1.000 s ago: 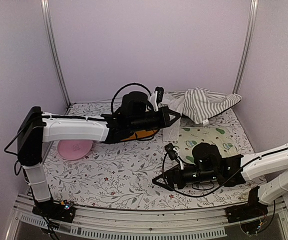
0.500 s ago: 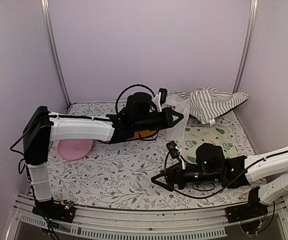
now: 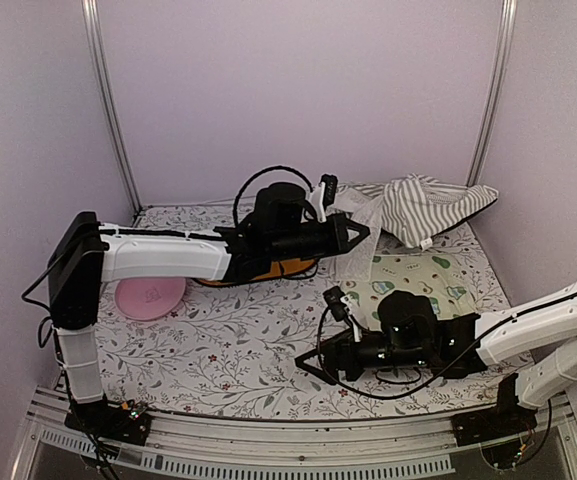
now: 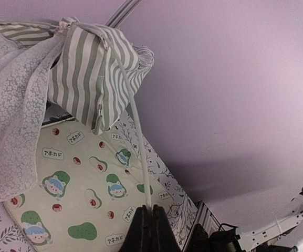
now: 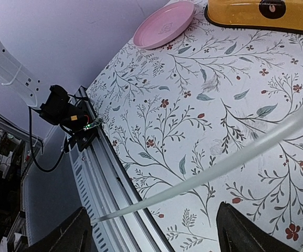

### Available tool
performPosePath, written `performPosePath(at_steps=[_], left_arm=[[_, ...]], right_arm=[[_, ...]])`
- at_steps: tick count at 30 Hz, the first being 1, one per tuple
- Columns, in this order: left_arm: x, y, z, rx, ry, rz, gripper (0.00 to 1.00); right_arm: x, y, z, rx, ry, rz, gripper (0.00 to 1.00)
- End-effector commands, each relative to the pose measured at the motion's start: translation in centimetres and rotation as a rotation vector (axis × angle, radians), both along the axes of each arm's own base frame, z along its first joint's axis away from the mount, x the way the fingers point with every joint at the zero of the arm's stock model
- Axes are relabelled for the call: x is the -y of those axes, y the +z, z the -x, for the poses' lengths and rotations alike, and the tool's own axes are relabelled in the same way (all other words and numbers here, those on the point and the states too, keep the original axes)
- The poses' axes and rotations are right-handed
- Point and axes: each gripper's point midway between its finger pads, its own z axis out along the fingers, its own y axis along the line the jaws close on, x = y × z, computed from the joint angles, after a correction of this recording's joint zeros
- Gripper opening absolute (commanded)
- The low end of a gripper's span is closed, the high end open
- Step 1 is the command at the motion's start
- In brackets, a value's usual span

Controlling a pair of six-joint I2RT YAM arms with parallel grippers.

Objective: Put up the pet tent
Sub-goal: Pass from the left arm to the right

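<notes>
Sage-striped fabric of the pet tent point(image 3: 423, 205) sits bunched at the far right corner of the bench point(image 3: 238, 350), just beyond the avocado-print mat point(image 3: 418, 275). The left claw point(image 4: 150, 226) is clamped tight on a thin white pole point(image 4: 140, 157) that runs up into the fabric. Near the front edge, the right claw point(image 5: 156, 223) gapes wide, and a curved white pole point(image 5: 235, 157) crosses ahead of its fingers, ungripped.

The left arm point(image 3: 158, 258) stretches out level toward the far right, the left gripper point(image 3: 359, 232) pinched tight on a pole point(image 4: 138, 142). The right arm point(image 3: 533, 322) lies low, pointing left, the right gripper point(image 3: 304, 361) spread wide.
</notes>
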Motion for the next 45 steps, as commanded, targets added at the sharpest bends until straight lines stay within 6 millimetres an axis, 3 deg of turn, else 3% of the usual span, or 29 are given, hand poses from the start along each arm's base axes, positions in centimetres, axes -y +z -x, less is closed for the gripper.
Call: performPosePath(at_steps=[1, 6, 9, 14, 20, 26, 28, 35, 41, 43, 45], left_arm=[[0.3, 5.4, -0.7, 0.157, -0.021, 0.107, 0.0], [0.4, 5.7, -0.5, 0.18, -0.033, 0.105, 0.0], [0.5, 6.0, -0.2, 0.197, -0.05, 0.115, 0.0], [0.6, 6.1, 0.1, 0.21, -0.053, 0.116, 0.0], [0.7, 6.6, 0.5, 0.241, -0.062, 0.115, 0.0], [0.3, 6.7, 0.4, 0.244, -0.043, 0.11, 0.0], [0.3, 6.7, 0.4, 0.244, -0.041, 0.11, 0.0], [-0.1, 6.5, 0.1, 0.244, -0.029, 0.088, 0.0], [0.2, 7.1, 0.6, 0.216, -0.063, 0.129, 0.0], [0.4, 7.3, 0.7, 0.205, -0.071, 0.143, 0.0], [0.3, 7.9, 0.6, 0.21, -0.066, 0.155, 0.0]], right_arm=[[-1.2, 1.9, -0.2, 0.054, 0.012, -0.062, 0.85], [-1.5, 1.9, -0.5, 0.052, 0.0, -0.046, 0.86], [-1.6, 2.0, -0.5, 0.053, -0.002, -0.047, 0.81], [-1.7, 2.0, -0.7, 0.056, -0.008, -0.043, 0.57], [-1.9, 1.9, -0.8, 0.053, -0.01, -0.029, 0.37], [-2.0, 1.9, -1.0, 0.061, -0.015, -0.018, 0.03], [-1.9, 2.0, -1.2, 0.064, -0.025, -0.017, 0.0], [-0.6, 2.5, -1.5, 0.079, -0.066, -0.023, 0.02], [2.5, 4.8, -2.9, 0.153, -0.197, -0.118, 0.68], [3.0, 5.5, -3.5, 0.183, -0.233, -0.14, 0.79], [2.8, 5.4, -4.0, 0.188, -0.241, -0.139, 0.83]])
